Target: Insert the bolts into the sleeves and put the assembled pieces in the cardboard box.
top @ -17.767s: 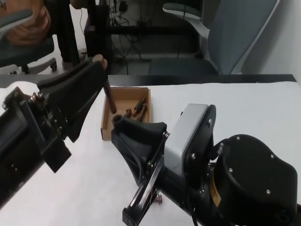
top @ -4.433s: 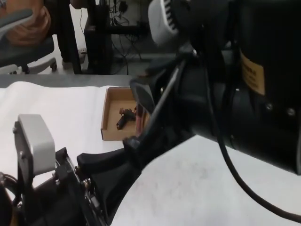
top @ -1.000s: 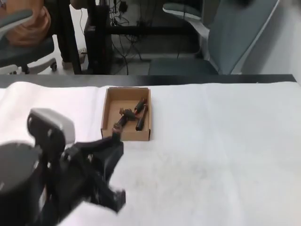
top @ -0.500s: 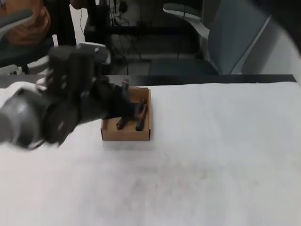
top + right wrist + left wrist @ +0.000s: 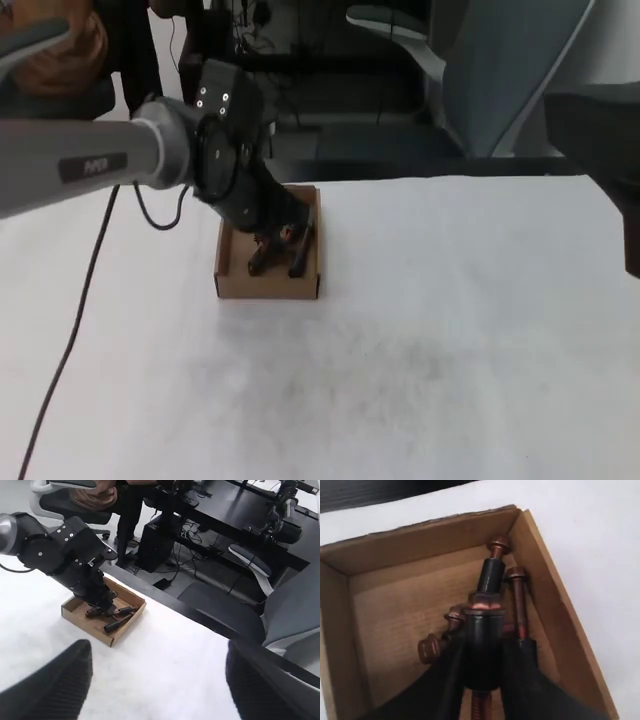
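The cardboard box [image 5: 265,283] stands near the bench's far edge. My left gripper [image 5: 278,235] hangs over it, shut on an assembled piece [image 5: 482,640], a copper bolt in a black sleeve, held nearly upright between the black fingers [image 5: 440,685]. Below it in the box [image 5: 420,540] lie other assembled pieces [image 5: 492,572], one along the side wall [image 5: 517,605]. In the right wrist view the box [image 5: 82,625] sits far off under the left arm [image 5: 65,550]. My right gripper [image 5: 157,652] is high above the bench, open wide and holding nothing.
White cloth [image 5: 420,360] covers the bench. The left arm's cable [image 5: 80,300] trails across the left side. Part of the right arm [image 5: 600,120] shows at the right edge. Office chairs [image 5: 500,70] and a dark desk stand beyond the far edge.
The left arm has swung from the bench's near left up and forward, and its gripper now hangs over the box with the assembled piece.
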Controlling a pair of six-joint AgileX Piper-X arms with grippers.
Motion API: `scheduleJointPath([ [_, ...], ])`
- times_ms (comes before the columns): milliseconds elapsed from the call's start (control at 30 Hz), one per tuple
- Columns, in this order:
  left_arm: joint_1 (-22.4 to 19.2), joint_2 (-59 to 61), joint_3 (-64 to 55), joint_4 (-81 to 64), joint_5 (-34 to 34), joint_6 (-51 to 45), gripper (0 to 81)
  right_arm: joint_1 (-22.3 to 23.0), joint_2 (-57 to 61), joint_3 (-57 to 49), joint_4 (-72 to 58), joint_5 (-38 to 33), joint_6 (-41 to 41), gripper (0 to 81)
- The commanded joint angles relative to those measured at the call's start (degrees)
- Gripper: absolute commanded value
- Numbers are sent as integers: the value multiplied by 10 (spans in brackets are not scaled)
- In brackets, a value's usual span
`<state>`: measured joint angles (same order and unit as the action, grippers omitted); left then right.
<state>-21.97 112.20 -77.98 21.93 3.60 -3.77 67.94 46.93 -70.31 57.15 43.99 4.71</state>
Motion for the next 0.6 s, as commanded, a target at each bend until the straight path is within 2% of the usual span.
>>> scheduleJointPath([
  [0, 6, 10, -19, 1, 20, 4, 251, -3, -1, 1, 1, 13, 0, 700],
  [67, 7, 12, -19, 0, 40, 1, 529, -3, -1, 1, 1, 11, 0, 700],
  [100, 7, 12, -19, 1, 37, 0, 700, -3, -1, 1, 1, 11, 0, 700],
  [233, 7, -9, -19, 14, 38, -29, 700, -5, 2, 1, 12, -4, -23, 700],
  [300, 7, -36, -19, 20, 38, -18, 700, -15, 4, 2, 33, -5, -47, 616],
  [333, 7, -56, -19, 23, 38, -9, 671, -21, 4, 3, 42, -6, -55, 550],
  [467, 7, -159, -17, 39, 42, 43, 269, -63, 4, 5, 60, -6, -60, 266],
  [533, 7, -226, -18, 49, 42, 88, 32, -90, 2, 5, 59, -6, -60, 57],
  [567, 7, -253, -16, 52, 42, 106, 13, -105, -3, 5, 58, -6, -57, 1],
])
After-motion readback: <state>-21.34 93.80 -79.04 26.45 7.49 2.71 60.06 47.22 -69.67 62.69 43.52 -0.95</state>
